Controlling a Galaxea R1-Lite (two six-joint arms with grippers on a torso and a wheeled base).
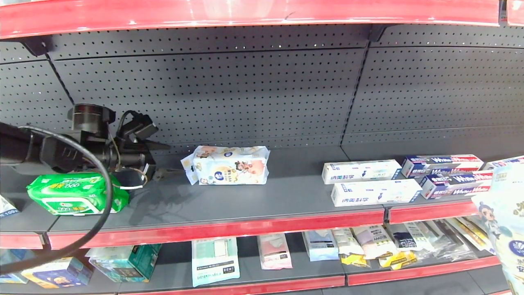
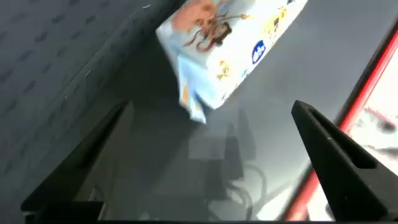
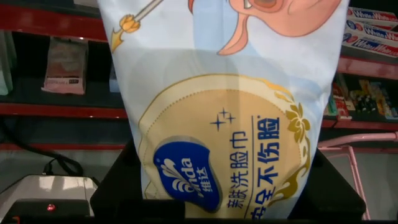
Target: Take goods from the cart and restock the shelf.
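Left gripper (image 1: 163, 159) hovers over the left part of the dark grey metal shelf board (image 1: 286, 192), its fingers spread and holding nothing, pointing toward the middle of the board. Just under the arm, near the board's left front edge, lies a green plastic pack of wet wipes (image 1: 75, 193). Near the back edge at the middle lies a white soft pack with cartoon print (image 1: 231, 165), just beyond the fingertips and not touched. The left wrist view makes the gap plain: the two black fingers (image 2: 81, 168) stand wide apart over bare board, with the pack (image 2: 230, 43) lying ahead of them.

Toward the right end lie two long white cardboard boxes (image 1: 362, 171), then blue-and-red cardboard boxes (image 1: 442, 164).

At the head view's right edge, in front of the shelf, a second white cartoon-printed soft pack (image 1: 501, 205) stands upright. The right wrist view shows this pack (image 3: 230, 112) clamped in the right gripper (image 3: 227, 205), black fingers on either side of its lower part, and a pink tubular frame (image 3: 367, 143) beside it.

A grey perforated back panel (image 1: 245, 90) rises behind the board, whose front edge carries a red strip (image 1: 213, 229). On the lower shelf lie flat sachets (image 1: 274, 250).
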